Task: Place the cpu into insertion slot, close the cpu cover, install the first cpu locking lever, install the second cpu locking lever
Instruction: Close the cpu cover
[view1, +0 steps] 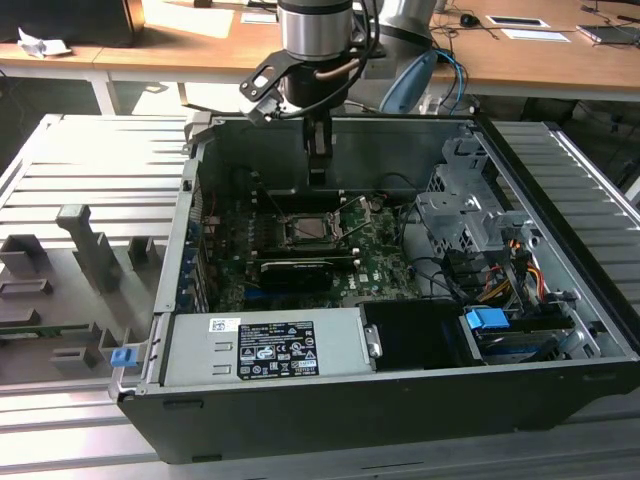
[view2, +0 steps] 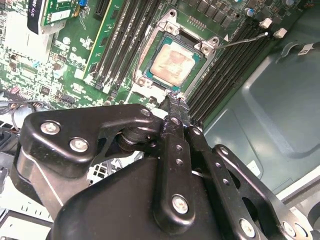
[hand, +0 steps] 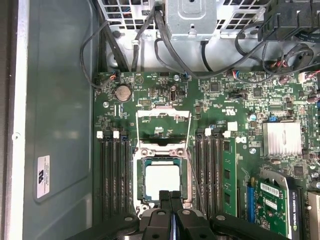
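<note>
The cpu (hand: 161, 181) (view2: 171, 64), a silvery-tan square, lies flat in the insertion slot (hand: 139, 186) on the green motherboard, also seen as the cpu (view1: 305, 228) in the exterior view. The cpu cover (hand: 161, 149) stands open away from the chip as a metal frame. Two thin wire levers (hand: 189, 134) (hand: 137, 132) stand off the socket. One lever (view2: 245, 39) sticks out sideways over the memory slots. My gripper (hand: 170, 196) (view2: 175, 100) (view1: 317, 178) hangs well above the socket's edge, shut with nothing between its fingers.
The open case (view1: 330, 420) holds a grey power supply (view1: 265, 345) at the front, a drive cage (view1: 460, 215) on the exterior view's right and a black block (view1: 295, 270) in front of the socket. Memory slots (hand: 114, 175) flank the socket. A finned heatsink (hand: 282, 139) sits nearby.
</note>
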